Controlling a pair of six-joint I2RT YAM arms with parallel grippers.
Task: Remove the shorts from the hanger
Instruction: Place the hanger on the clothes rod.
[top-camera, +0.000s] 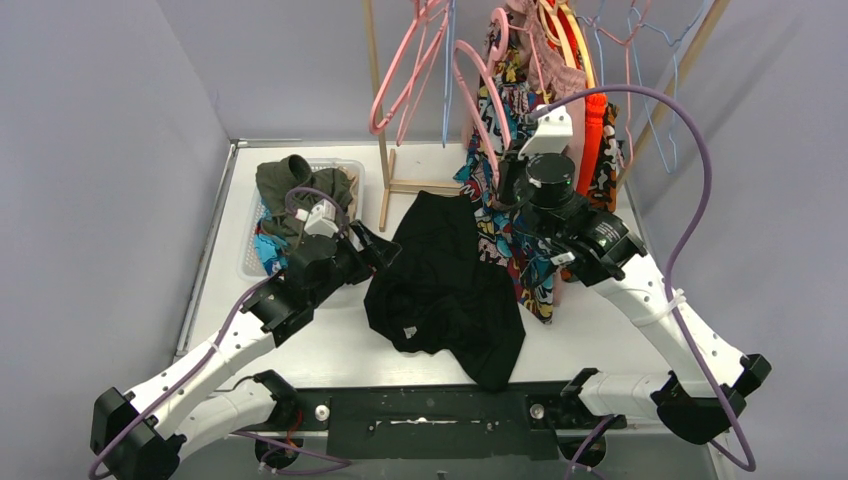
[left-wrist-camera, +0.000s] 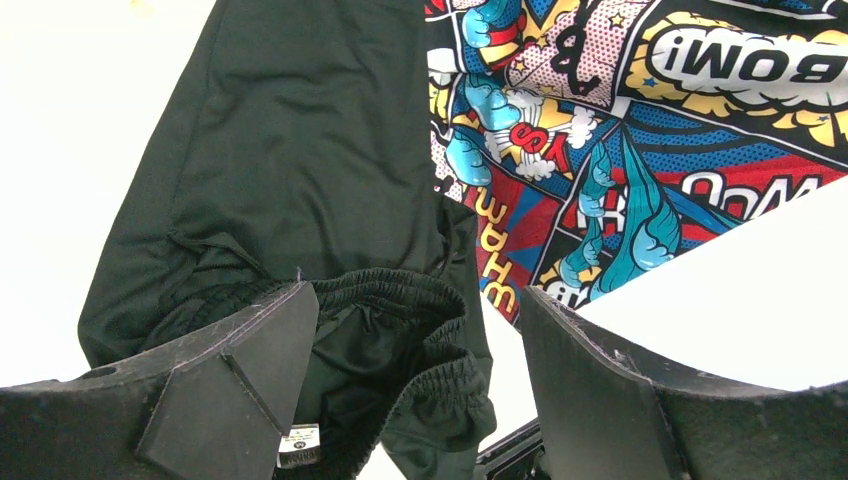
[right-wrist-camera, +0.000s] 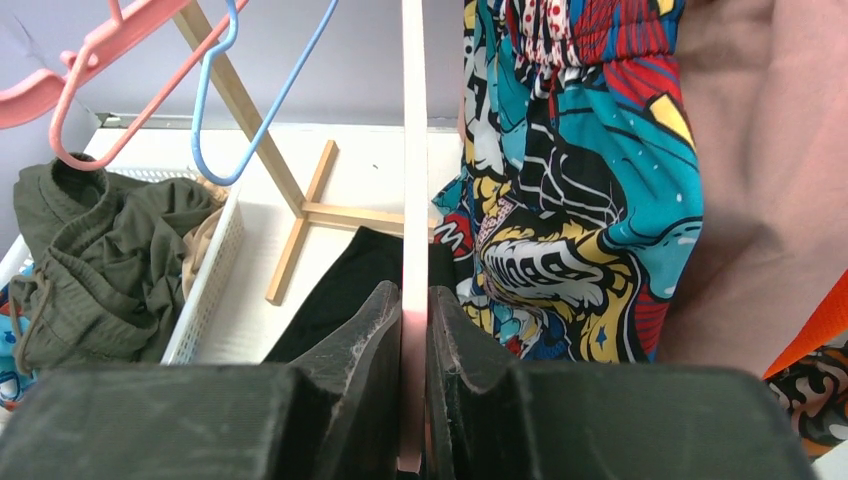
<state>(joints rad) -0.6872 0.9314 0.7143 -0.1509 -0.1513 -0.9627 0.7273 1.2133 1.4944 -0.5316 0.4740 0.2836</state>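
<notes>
- Progress, as judged: partway. Black shorts (top-camera: 445, 290) lie crumpled on the table (top-camera: 340, 345), free of any hanger, between the two arms.
- Basket (top-camera: 240, 265) at the left of the table holds olive green shorts (top-camera: 290, 180) and teal shark-print shorts (top-camera: 268, 250); a tan fabric (right-wrist-camera: 200, 245) shows under the olive pair in the right wrist view. These count as done.
- Bare hangers, several pink (top-camera: 405, 70) and several blue (top-camera: 447, 80), hang from the wooden rack (top-camera: 378, 100).
- Left end effector (left-wrist-camera: 420, 300): jaws wide apart and holding nothing. The elastic waistband of the black shorts lies just ahead of it, at the opening.
- Right end effector (right-wrist-camera: 415, 300): jaws closed on a thin bar of a pink hanger (right-wrist-camera: 413, 150), raised beside the hanging garments. The gripped stretch of the bar carries no fabric.
- Work left: comic-print shorts (top-camera: 520, 250) hang on the rack just beside the right end effector, with dusty pink shorts (right-wrist-camera: 760, 200), orange shorts (top-camera: 592, 130) and orange-black patterned shorts (top-camera: 607, 170) behind them. None of the four is yet off its hanger.
- Whether the held hanger belongs to the comic-print pair cannot be told.
</notes>
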